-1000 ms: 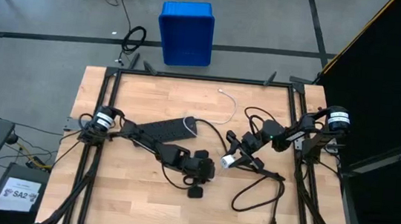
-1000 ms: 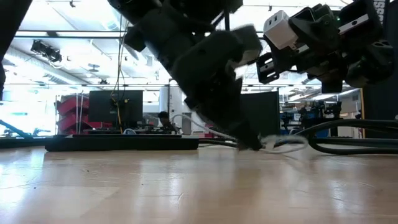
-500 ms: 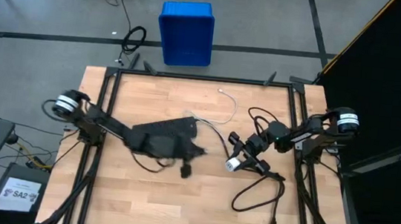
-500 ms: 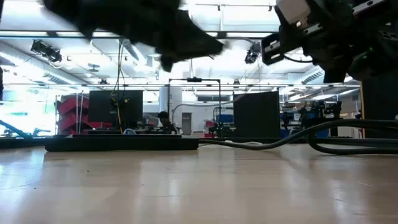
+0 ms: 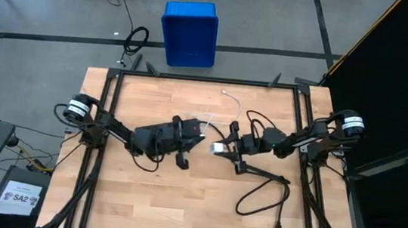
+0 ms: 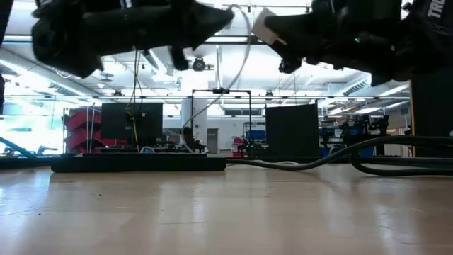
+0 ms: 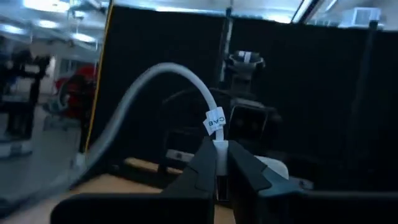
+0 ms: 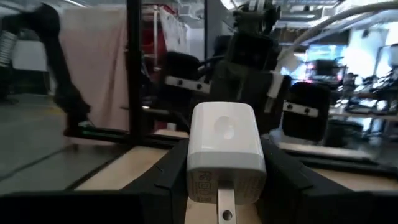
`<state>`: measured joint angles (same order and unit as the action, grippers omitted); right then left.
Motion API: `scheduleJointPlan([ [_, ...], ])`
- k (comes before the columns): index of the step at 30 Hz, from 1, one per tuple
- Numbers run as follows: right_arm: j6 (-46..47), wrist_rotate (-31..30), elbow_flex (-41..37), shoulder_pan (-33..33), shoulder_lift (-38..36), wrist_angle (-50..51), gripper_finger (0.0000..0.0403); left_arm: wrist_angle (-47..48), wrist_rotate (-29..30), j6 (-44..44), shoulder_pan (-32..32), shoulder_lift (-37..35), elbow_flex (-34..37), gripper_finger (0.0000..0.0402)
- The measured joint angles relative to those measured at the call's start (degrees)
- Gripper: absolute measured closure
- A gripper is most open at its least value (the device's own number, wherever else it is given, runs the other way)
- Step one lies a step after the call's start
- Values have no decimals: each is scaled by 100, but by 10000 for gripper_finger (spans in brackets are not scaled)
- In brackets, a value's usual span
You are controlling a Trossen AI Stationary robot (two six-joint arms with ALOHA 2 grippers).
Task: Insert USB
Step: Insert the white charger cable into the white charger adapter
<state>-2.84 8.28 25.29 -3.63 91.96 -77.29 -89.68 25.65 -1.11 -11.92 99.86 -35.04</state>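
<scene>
The left gripper [image 7: 219, 167] pinches the USB [image 7: 163, 78] cable just below its small label, above the table's [image 5: 142, 198] middle. Facing it, the right gripper [image 8: 225, 180] clamps a white charger block [image 8: 225, 151], close by but apart.

White USB [image 7: 163, 79], white charger block [image 8: 224, 151], black power strip [image 6: 138, 163], blue bin [image 5: 189, 33].

left tool [image 5: 201, 131] clamped, raised | right tool [image 5: 219, 148] clamped, facing it
</scene>
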Motion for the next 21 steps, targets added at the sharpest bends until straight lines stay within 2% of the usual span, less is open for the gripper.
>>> scheduleJointPlan([
  [5,-140,-75,458,-97,490,-141,287,-29,-564,-514,21,38,-368,401],
  [9,-80,-87,523,-85,975,-1221,287,-38,-763,-665,32,38,-468,401],
  [15,18,-99,901,-25,1279,-1155,287,-31,-864,-771,31,49,-443,401],
  [21,19,-70,961,-5,1343,-1146,287,-24,-884,-778,34,56,-334,401],
])
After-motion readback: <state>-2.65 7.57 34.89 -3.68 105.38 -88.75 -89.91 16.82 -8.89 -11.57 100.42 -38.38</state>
